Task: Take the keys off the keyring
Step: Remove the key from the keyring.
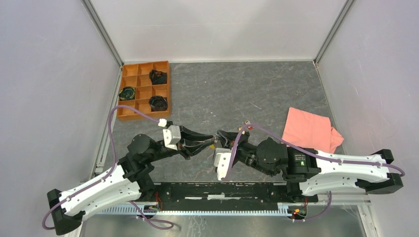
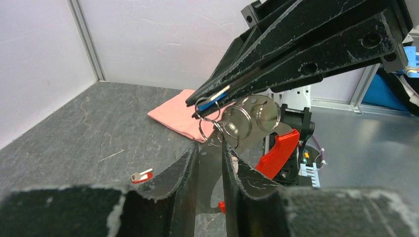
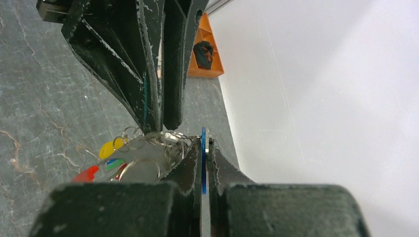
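Left arm reaches from 7 o'clock of the surface [image 1: 222, 94] toward its centre, forearm low, wrist pointing to 3 o'clock; right arm reaches from 5 o'clock, wrist pointing to 9 o'clock; the two tips meet nose to nose high above the surface, near its centre.

Left gripper [image 2: 210, 148]: jaws closed on the keyring [image 2: 237, 121], pinching a flat metal piece just below its cluster of thin rings; the cluster is held clear of the surface between the two grippers.

Right gripper [image 3: 203, 145]: jaws fully closed on the blue key [image 2: 215, 96], held edge-on; this key is on a ring of the cluster.

Remaining keys [image 3: 106, 149] hang at 7 o'clock of the left tips; yellow, green and red heads show; their blades are blurred and the count cannot be told.

Red strap [image 2: 279, 153] hangs at 4 o'clock of the rings; its join to them is hidden behind the metal discs.

A small red piece [image 2: 142, 176] lies on the surface apart from the grippers; too small to identify.

Pink cloth [image 1: 309, 129] lies at 3 o'clock; orange tray [image 1: 129, 114] at 11 o'clock holds dark bundles, hard to make out.

From the top view the keyring is almost wholly hidden by the tips.
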Available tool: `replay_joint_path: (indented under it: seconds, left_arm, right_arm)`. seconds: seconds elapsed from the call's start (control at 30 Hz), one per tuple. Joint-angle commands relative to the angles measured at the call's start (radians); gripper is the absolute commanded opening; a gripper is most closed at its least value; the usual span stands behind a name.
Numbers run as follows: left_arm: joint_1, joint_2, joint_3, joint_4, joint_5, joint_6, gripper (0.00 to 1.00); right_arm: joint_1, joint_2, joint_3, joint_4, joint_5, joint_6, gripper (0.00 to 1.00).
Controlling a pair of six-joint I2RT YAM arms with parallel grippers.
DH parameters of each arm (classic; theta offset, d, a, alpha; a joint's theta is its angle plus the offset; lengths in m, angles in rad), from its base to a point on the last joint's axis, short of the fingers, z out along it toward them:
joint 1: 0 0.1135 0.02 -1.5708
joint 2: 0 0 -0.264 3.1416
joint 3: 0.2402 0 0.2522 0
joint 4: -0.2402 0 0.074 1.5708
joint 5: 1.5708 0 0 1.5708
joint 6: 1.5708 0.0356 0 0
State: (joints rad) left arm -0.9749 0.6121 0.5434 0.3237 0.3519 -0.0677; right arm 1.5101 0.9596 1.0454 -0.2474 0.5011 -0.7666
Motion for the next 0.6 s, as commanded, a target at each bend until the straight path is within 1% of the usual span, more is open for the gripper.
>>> replay_joint_path:
  seconds: [0.0, 0.13, 0.57]
  left_arm:
    - [0.001, -0.032, 0.046, -0.044, 0.023, 0.062, 0.3]
    - [0.001, -0.033, 0.06, -0.059, 0.027, 0.088, 0.3]
    - [0.001, -0.034, 0.067, -0.046, 0.001, 0.131, 0.28]
  right_arm:
    - [0.011, -0.057, -0.016, 0.133, -0.029, -0.075, 0.0]
    - [0.015, -0.083, -0.057, 0.179, -0.068, -0.119, 0.0]
    - [0.022, -0.065, -0.05, 0.185, -0.108, -0.141, 0.0]
